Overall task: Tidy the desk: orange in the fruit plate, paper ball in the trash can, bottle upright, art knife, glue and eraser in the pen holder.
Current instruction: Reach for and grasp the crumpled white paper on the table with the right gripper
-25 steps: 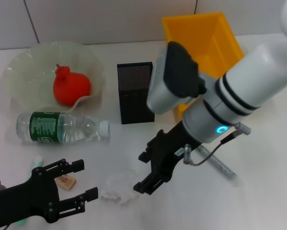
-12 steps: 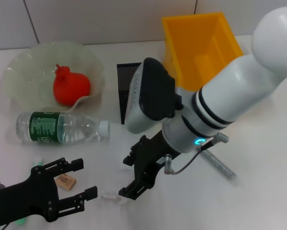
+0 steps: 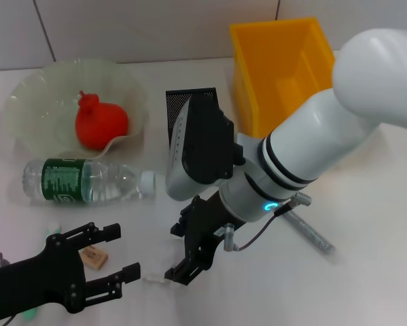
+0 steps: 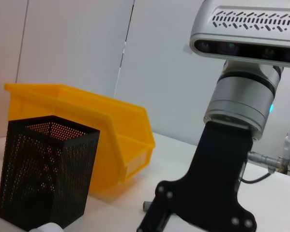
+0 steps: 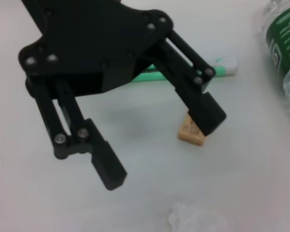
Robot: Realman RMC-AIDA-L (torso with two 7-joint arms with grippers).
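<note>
The orange (image 3: 100, 123) lies in the pale fruit plate (image 3: 33, 88) at the back left. In front of it the bottle (image 3: 86, 180) rests on its side. My right gripper (image 3: 179, 252) hangs open right over the paper ball (image 3: 154, 278), which it hides but for a white scrap; the right wrist view shows the ball (image 5: 195, 218) at its edge. The black mesh pen holder (image 3: 189, 103) stands behind my right arm. My left gripper (image 3: 120, 253) is open at the front left, beside the tan eraser (image 3: 93, 257). A green and white stick (image 5: 203, 70) lies behind it.
The yellow bin (image 3: 282, 64) stands at the back right, next to the pen holder (image 4: 43, 174). A silver stick (image 3: 312, 234) lies on the table to the right of my right arm. The bottle's white cap (image 3: 146, 180) points toward the pen holder.
My right gripper has swung left and down until it covers the paper ball, which showed in full a second ago. The left arm has stayed put.
</note>
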